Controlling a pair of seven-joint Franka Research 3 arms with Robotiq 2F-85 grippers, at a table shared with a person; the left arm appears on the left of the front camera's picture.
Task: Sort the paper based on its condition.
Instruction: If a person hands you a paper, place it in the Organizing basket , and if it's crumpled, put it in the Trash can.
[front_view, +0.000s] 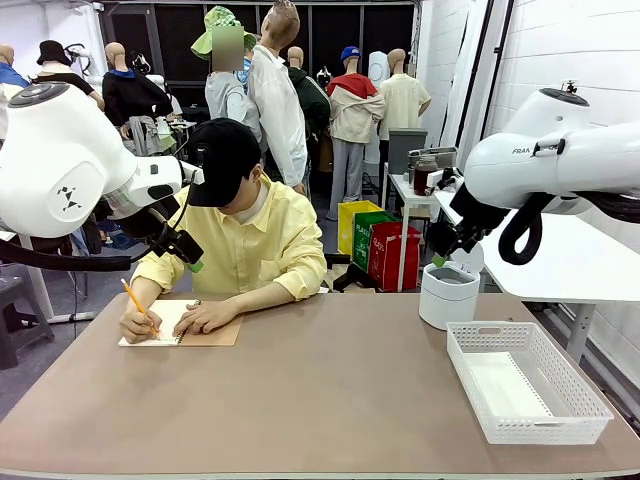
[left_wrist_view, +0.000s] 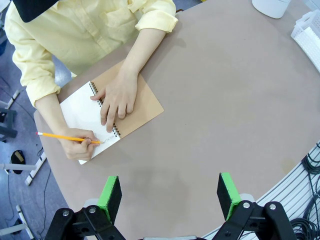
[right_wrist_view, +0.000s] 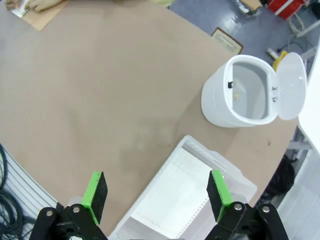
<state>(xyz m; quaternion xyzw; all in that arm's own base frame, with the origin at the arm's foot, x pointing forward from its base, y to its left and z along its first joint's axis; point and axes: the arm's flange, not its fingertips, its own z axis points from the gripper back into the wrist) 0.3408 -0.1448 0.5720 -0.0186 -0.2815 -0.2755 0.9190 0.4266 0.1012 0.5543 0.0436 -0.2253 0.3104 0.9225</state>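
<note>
Paper: white page, not yet loose, bound in the spiral notebook at the far-left edge of the surface.
Person: writing hand works a pencil on the page; other hand presses down across the spiral.
Left gripper: released, nothing between the pads, held high over bare surface on the robot's side of the notebook.
Right gripper: released, empty, held above the basket, with the bin just beyond.
Bin: white, lid flipped open, on the right side of the surface, next to the basket.
Basket contents: can't tell. The floor is white, so a sheet would not stand out.
Risk, early reach: the left arm hangs close to the person's shoulder, and a descent now would meet hands or pencil.
Risk, wrong target: the gripper could close on the notebook cover instead of a single sheet.
Risk, pickup: a thin sheet lying flat lets the pads skid or bunch it, and a creased sheet then reads as damaged and gets mis-sorted.
Risk, carry: page far left, containers far right — a long haul, so the sheet may flap out of a light pinch or the arms may cross.
Risk, drop: a flat sheet may catch on the bin rim or the open lid and hang half out.
</note>
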